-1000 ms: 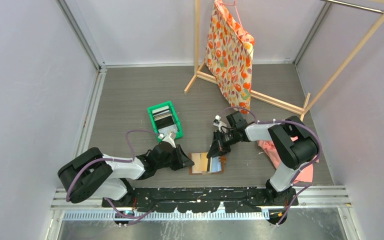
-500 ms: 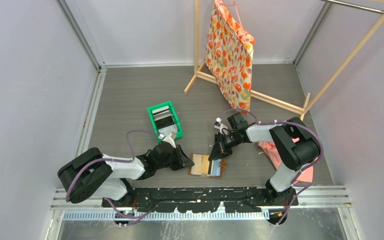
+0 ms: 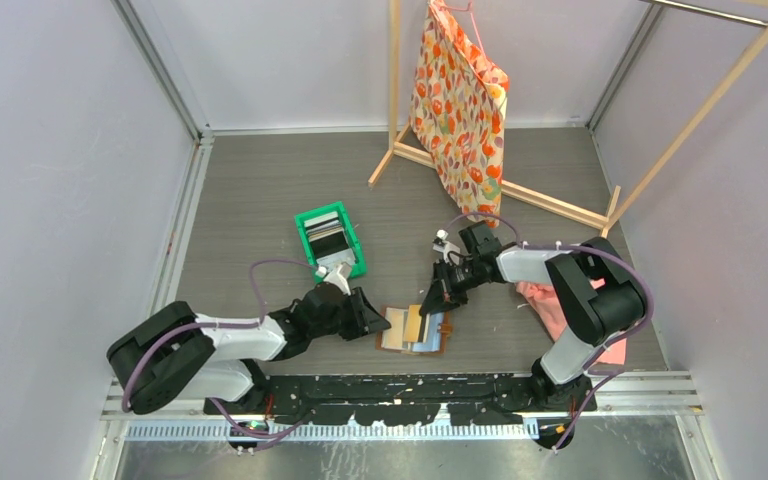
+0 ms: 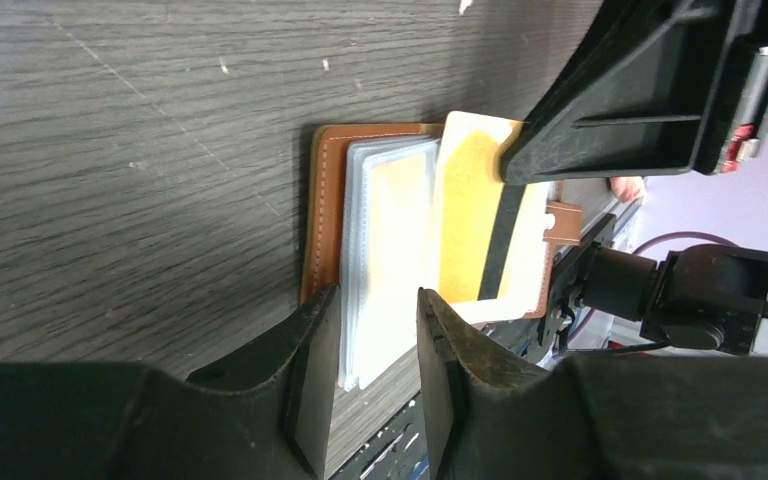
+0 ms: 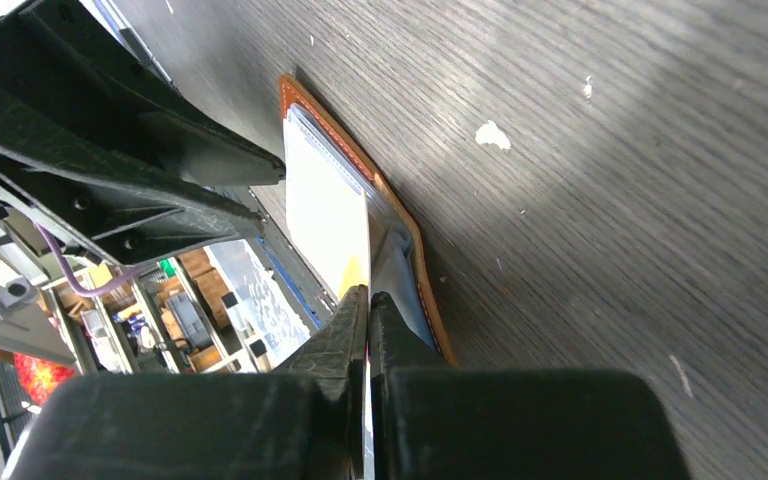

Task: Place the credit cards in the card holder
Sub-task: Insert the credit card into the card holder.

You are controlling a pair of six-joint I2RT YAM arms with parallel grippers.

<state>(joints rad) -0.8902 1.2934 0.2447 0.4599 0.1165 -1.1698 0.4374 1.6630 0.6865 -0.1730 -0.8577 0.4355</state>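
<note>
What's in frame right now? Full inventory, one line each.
card holder: 1, brown, open flat, near centre
tan card: 1, dark stripe, over the holder
green bin: 1, left of centre
binned cards: count unclear, dark/grey/white, in bin
wooden rack: 1, far side
floral fabric: 1, orange print, hanging on rack
pink cloth: 1, near right side
table: 1, grey woodgrain
left gripper: black, fingers apart at holder's edge
right gripper: black, shut on tan card

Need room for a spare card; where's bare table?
Bare table lies left of the green bin and between it and the wooden rack. Crowded around the card holder, where left gripper and right gripper meet; pink cloth covers the near right.
</note>
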